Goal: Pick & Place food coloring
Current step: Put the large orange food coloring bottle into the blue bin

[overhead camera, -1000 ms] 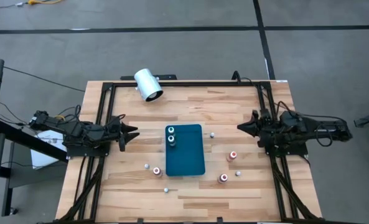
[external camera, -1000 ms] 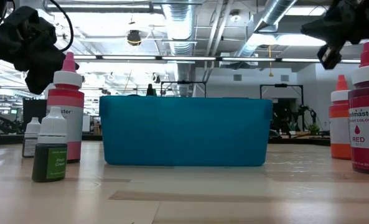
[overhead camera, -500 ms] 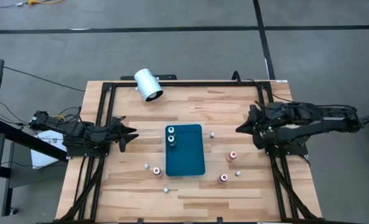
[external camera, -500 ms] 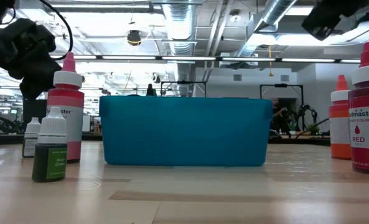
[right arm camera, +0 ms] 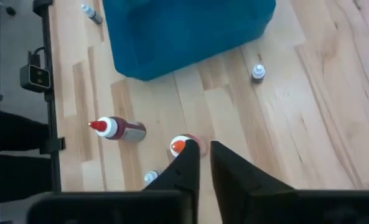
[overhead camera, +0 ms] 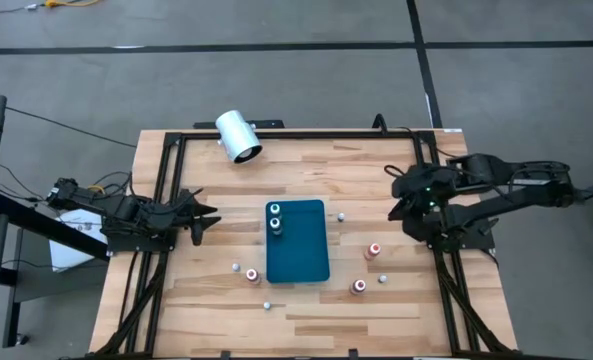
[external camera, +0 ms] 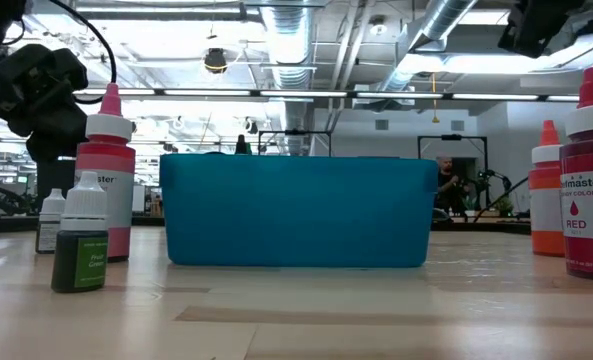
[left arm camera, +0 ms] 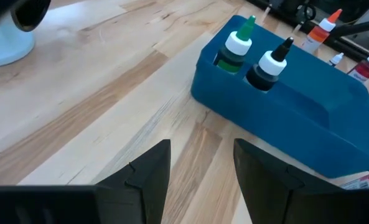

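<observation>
food coloring: two bottles (overhead camera: 274,215) stand in the blue tray (overhead camera: 311,260); right end effector (overhead camera: 397,190), barely parted and empty, has shifted toward the orange-topped bottle (overhead camera: 374,248), likely next; left end effector (overhead camera: 208,213) waits half-open, empty, at the desk's (overhead camera: 306,170) left.

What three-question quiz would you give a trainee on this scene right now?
1. True or false: the blue tray holds two bottles.
2. The white cylinder lies: A) at the table's edge, outside the tray; B) inside the tray; C) on top of a bottle.
3. Fill in: the left pincer is ____ and holds nothing.
Key: 1 true; 2 A; 3 open.
</observation>
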Tool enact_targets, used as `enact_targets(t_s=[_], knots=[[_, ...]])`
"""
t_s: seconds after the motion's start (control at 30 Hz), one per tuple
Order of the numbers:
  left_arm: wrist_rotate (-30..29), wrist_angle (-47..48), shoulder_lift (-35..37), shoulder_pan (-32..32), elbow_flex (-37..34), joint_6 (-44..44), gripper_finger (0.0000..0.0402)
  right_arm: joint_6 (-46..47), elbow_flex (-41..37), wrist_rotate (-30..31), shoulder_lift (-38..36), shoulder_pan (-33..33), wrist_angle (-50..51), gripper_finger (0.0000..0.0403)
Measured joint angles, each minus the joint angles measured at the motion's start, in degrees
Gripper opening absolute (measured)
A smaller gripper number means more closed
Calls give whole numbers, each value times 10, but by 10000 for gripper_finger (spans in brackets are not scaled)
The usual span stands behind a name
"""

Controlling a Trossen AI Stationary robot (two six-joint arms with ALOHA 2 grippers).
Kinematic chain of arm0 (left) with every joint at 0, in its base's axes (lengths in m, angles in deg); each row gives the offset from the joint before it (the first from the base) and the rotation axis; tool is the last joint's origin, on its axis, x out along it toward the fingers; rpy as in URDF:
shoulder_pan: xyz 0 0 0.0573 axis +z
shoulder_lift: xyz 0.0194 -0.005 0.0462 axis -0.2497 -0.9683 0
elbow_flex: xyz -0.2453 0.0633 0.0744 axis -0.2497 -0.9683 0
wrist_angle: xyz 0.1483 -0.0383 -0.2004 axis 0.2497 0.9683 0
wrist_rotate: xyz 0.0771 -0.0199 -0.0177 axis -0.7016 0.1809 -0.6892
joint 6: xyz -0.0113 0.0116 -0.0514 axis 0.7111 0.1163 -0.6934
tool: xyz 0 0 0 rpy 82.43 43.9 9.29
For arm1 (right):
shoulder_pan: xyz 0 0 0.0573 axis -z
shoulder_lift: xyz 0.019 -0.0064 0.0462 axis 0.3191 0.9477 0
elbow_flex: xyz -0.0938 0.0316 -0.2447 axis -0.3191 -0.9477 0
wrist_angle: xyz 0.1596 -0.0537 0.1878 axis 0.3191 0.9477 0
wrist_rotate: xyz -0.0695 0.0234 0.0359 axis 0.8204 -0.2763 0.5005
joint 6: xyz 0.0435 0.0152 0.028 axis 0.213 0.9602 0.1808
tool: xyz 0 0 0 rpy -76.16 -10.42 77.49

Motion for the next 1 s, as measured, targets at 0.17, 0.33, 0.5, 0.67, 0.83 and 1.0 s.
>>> enact_targets(t_s=[0.17,0.33,0.5,0.67,0.83,1.0], knots=[[0,7,0,0,0,-1,167,0,10,-28,50,0,23,90],[0,11,0,0,0,-1,167,-12,10,-78,105,-6,27,144],[0,12,0,0,0,0,167,-29,10,-87,154,-21,41,188],[0,16,0,0,0,-1,167,-30,10,-86,191,-30,44,216],[0,18,0,0,0,0,167,-31,10,-77,226,-42,44,225],[0,21,0,0,1,0,167,-35,10,-66,256,-57,43,226]])
